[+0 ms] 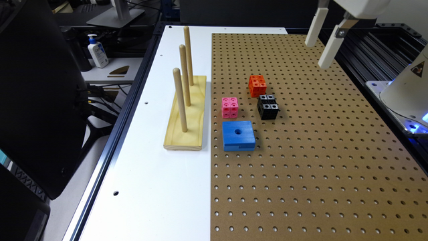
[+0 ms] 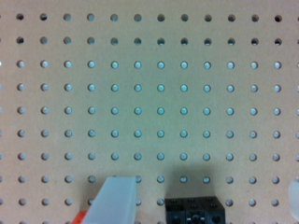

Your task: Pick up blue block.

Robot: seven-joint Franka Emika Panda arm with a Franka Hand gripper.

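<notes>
Blue block (image 1: 238,135), nearest the camera, lies flat on the pegboard (image 1: 317,174) beside its edge with the white surface (image 1: 150,174), apart from the pink cube (image 1: 229,107). Gripper (image 1: 321,42) hangs high over the far corner, fingers spread. Block looks rigid, light, smooth; grasp across opposite side faces.
</notes>
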